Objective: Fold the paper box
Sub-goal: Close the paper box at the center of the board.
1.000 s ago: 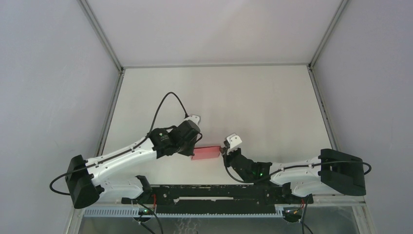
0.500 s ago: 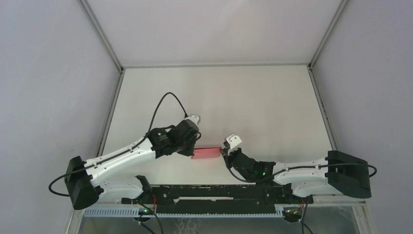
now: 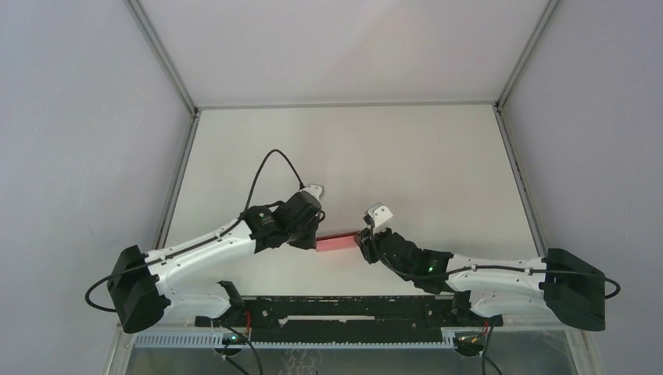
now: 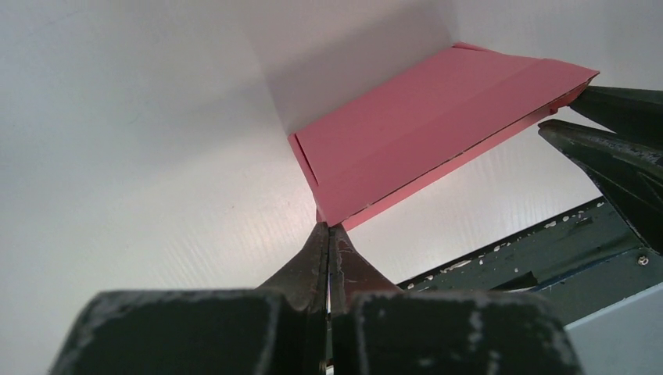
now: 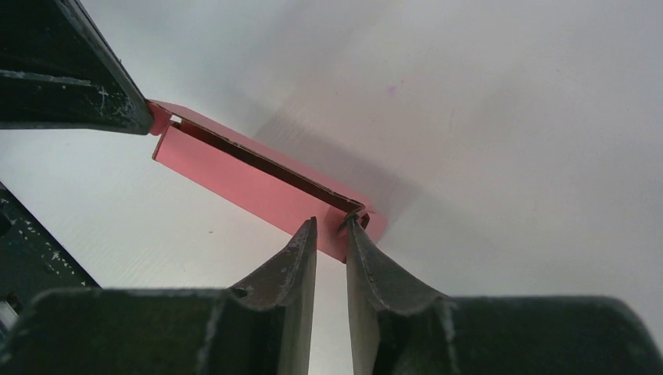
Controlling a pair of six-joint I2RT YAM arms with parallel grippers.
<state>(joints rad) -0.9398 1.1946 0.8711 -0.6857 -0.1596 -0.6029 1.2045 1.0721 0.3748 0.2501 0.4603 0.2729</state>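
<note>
Right claw (image 5: 330, 225) has just loosened to a narrow gap, box (image 5: 234, 178) end at its tips. Left claw (image 4: 328, 228) pinches the opposite corner; a regrip for folding seems next.

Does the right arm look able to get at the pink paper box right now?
Probably yes: the right end effector sits at a corner of the paper box, jaws slightly apart, nothing in between. The left end effector pinches only the opposite end.

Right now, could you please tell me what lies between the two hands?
Only the box, as the top view shows: the left hand pinches one end, and the other end sits at the parted tips of the right hand.
</note>
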